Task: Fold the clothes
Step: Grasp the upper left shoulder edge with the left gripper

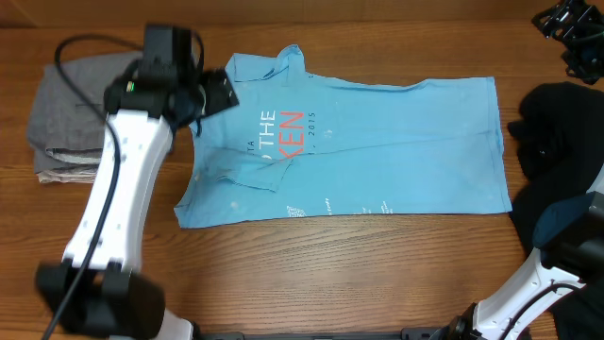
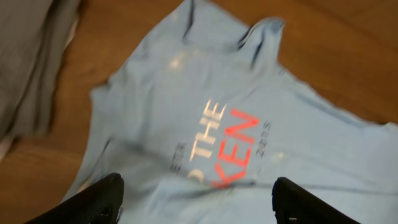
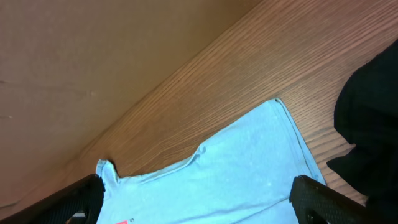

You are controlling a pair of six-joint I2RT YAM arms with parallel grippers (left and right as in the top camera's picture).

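Blue shirt lies flat mid-frame on the surface for folding; left hand hangs wide above its printed chest, right hand wide too.

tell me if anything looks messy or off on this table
The blue shirt lies mostly flat, but its collar end is rumpled and a fold covers part of the print. The black garment at the right edge is an unfolded heap.
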